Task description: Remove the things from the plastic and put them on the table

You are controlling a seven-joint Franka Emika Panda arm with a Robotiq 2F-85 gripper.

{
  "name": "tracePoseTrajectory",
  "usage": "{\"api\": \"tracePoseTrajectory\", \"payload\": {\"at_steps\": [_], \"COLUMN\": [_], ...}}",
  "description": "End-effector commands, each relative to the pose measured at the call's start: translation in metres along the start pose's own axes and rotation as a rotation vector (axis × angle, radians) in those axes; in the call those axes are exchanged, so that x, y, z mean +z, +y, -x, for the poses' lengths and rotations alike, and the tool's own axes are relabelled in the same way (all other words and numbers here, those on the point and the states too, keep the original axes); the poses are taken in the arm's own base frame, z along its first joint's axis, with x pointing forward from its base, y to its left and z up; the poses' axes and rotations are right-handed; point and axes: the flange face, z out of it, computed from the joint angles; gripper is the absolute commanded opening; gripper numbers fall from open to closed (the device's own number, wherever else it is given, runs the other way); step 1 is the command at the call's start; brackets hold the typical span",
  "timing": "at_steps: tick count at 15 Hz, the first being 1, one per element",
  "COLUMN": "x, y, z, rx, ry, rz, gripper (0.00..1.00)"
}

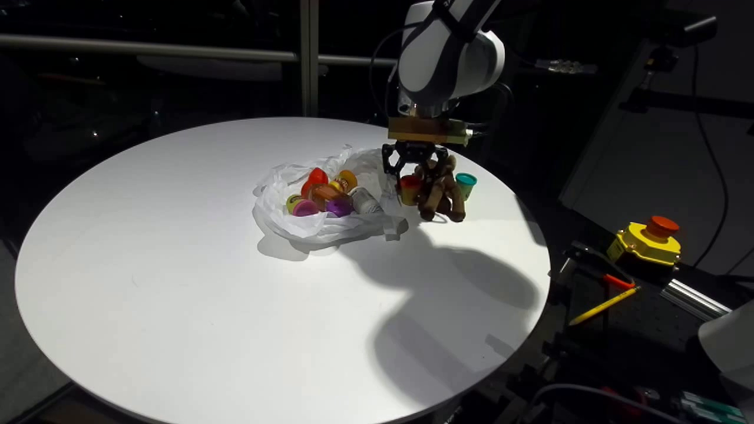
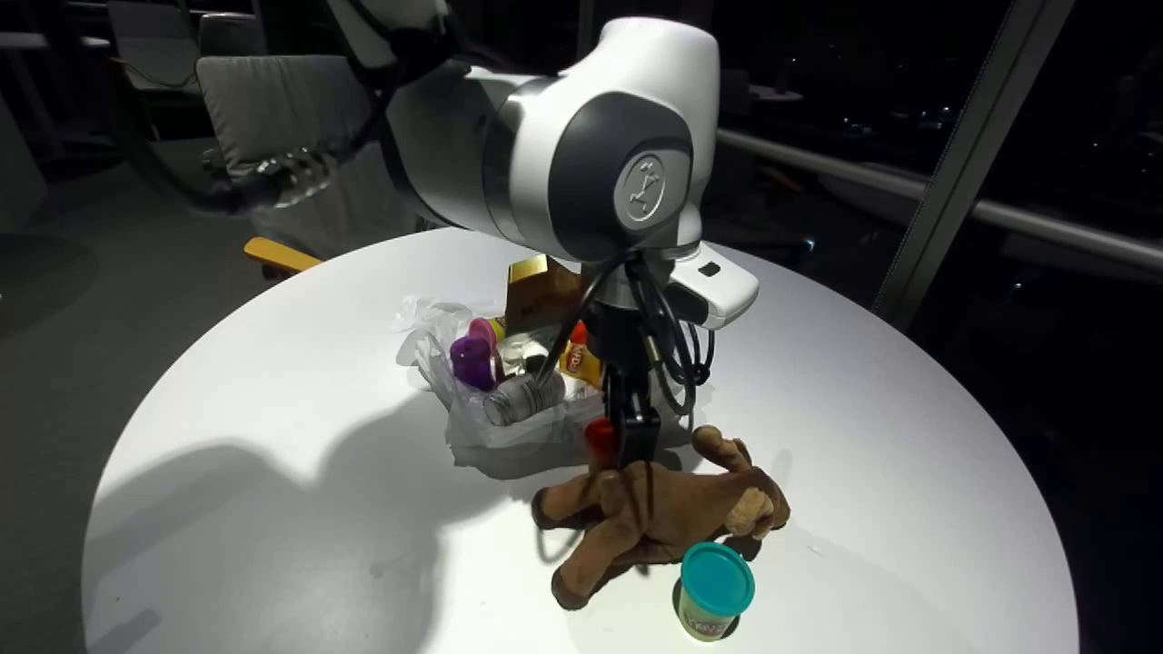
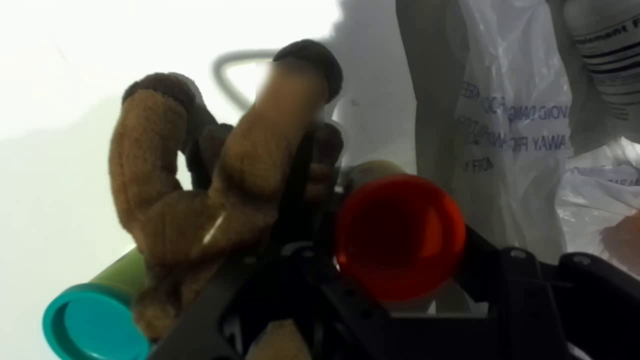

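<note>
Likely placing step: black gripper (image 1: 414, 184) clasps red-lidded yellow tub (image 3: 400, 237) beside brown plush animal (image 2: 686, 504); next, settle on round white table (image 1: 177, 294), release.

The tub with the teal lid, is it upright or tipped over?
Upright: in both exterior views, the tub stands on the table, teal lid on top.

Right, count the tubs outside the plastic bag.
2 in view: a teal-lidded tub on the table, beside the brown plush animal, and a red-lidded tub in the hand. Another could be hidden behind the arm.
</note>
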Motion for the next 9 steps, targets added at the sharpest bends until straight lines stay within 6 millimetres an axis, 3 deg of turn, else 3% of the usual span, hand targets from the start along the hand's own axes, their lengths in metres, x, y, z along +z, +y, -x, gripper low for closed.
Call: {"api": "tracePoseTrajectory", "payload": {"at_steps": [1, 4, 8, 9], "x": [-0.006, -0.044, -0.108, -0.113], "y": [-0.001, 0.011, 0.001, -0.008], "z": [-0.008, -0.012, 0.001, 0.014], "rx": [0.008, 0.011, -0.120, -0.181], "ry": [0.034, 0.074, 0.119, 0.112], "rz": [-0.009, -0.091, -0.158, -0.165], "gripper": [0.78, 0.99, 1.00, 1.00]}}
